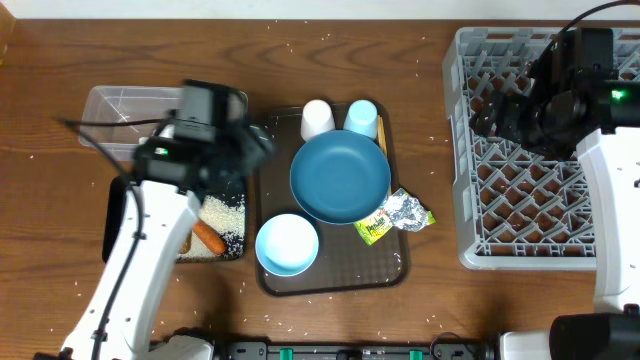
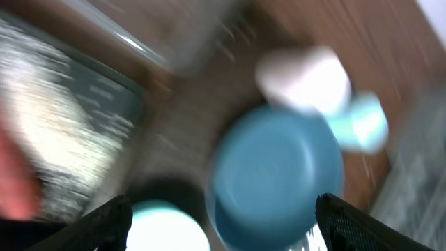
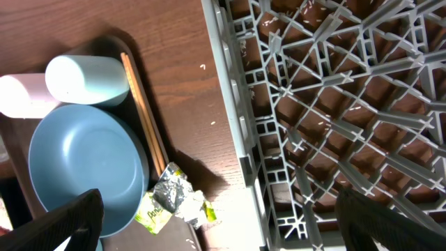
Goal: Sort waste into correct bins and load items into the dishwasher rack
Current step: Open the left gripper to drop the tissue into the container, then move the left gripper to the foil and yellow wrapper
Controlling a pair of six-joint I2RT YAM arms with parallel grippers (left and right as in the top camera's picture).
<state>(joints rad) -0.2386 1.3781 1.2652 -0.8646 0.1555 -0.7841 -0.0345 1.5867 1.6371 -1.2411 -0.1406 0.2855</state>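
The dark blue plate [image 1: 340, 177] lies on the brown serving tray [image 1: 335, 278] with the white bowl [image 1: 287, 244], white cup [image 1: 317, 118], light blue cup [image 1: 361, 117] and chopsticks [image 3: 143, 118]. Foil [image 1: 407, 210] and the green-yellow wrapper [image 1: 373, 228] lie at the tray's right edge. The carrot [image 1: 208, 237] and rice [image 1: 225, 212] lie in the black tray [image 1: 114, 230]. My left gripper [image 2: 223, 230] is open and empty, blurred, between the black tray and the plate. My right gripper [image 3: 230, 230] is open and empty above the grey rack's [image 1: 520, 150] left side. Napkin and food lump are mostly hidden by my left arm.
The clear container [image 1: 120, 110] stands behind the black tray at the far left. Loose rice grains are scattered over the wooden table [image 1: 430, 90]. A strip of table separates the serving tray from the rack.
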